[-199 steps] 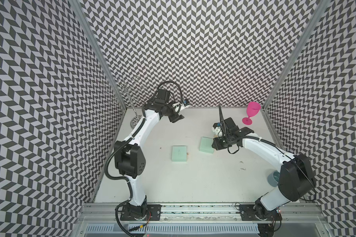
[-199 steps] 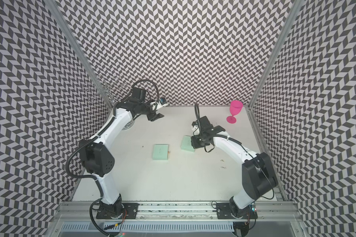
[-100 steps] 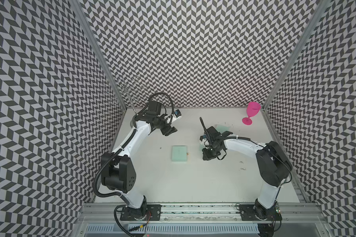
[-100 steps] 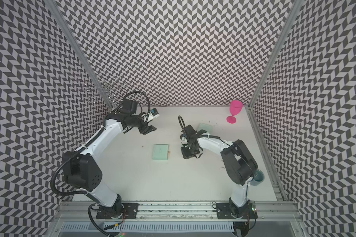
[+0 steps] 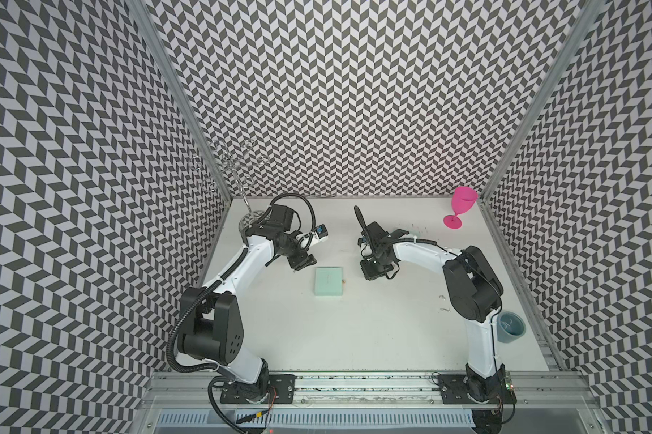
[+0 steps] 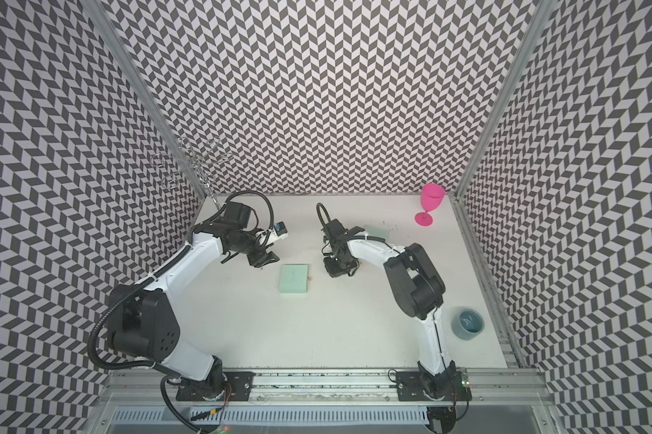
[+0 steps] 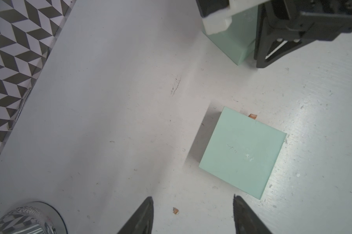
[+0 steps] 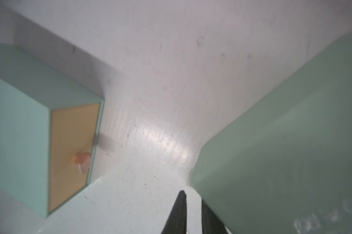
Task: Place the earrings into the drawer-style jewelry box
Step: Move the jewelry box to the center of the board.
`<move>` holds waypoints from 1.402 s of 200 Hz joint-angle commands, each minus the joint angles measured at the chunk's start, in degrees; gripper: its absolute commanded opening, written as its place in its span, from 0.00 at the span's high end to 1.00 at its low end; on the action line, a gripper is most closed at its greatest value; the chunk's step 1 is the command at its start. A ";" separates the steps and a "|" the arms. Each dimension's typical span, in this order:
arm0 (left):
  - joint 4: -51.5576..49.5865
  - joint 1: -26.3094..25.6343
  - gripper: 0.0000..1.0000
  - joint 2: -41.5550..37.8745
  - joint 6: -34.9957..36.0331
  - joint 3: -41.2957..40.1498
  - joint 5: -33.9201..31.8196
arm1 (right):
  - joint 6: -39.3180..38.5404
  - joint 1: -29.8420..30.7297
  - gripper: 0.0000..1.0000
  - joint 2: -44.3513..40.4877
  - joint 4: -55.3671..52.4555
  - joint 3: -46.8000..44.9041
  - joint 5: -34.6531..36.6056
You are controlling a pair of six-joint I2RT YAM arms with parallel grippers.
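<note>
In both top views the jewelry box, a flat mint-green square, lies closed mid-table, with the left gripper just far-left of it and the right gripper just right. In a top view the earrings, tiny silvery specks, lie on the table toward its right edge, well apart from the box.

Left wrist view: the left gripper has its jaws spread wide and holds nothing.

Right wrist view: the right gripper has its jaws nearly together with nothing seen between them. The box's tan drawer front carries an orange tab.

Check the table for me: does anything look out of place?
Yes. Tiny silvery earrings lie loose on the table beside the right arm's elbow, far from the mint jewelry box, whose drawer is shut.
</note>
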 commanded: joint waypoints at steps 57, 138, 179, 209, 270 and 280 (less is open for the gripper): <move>-1.06 2.52 0.52 4.73 7.86 -4.61 -1.09 | 0.09 -0.47 0.83 -5.44 -0.56 0.49 -7.48; 0.31 3.66 0.53 13.94 9.51 -2.84 -2.59 | 4.18 -0.25 0.83 -12.77 2.64 -11.15 -6.20; 0.14 2.39 0.52 16.98 10.00 -0.12 -2.27 | 7.34 -0.87 0.84 -17.65 0.81 -15.85 3.07; 0.35 1.11 0.51 19.06 9.84 1.56 -2.18 | 8.44 -3.45 0.84 -20.15 1.17 -19.70 5.06; 0.91 -0.89 0.50 20.70 9.72 2.65 -1.86 | 7.12 -5.87 0.84 -15.55 1.50 -18.16 6.31; 0.93 -1.02 0.50 20.72 9.74 2.74 -1.70 | 6.93 -5.87 0.84 -14.40 1.53 -17.45 6.66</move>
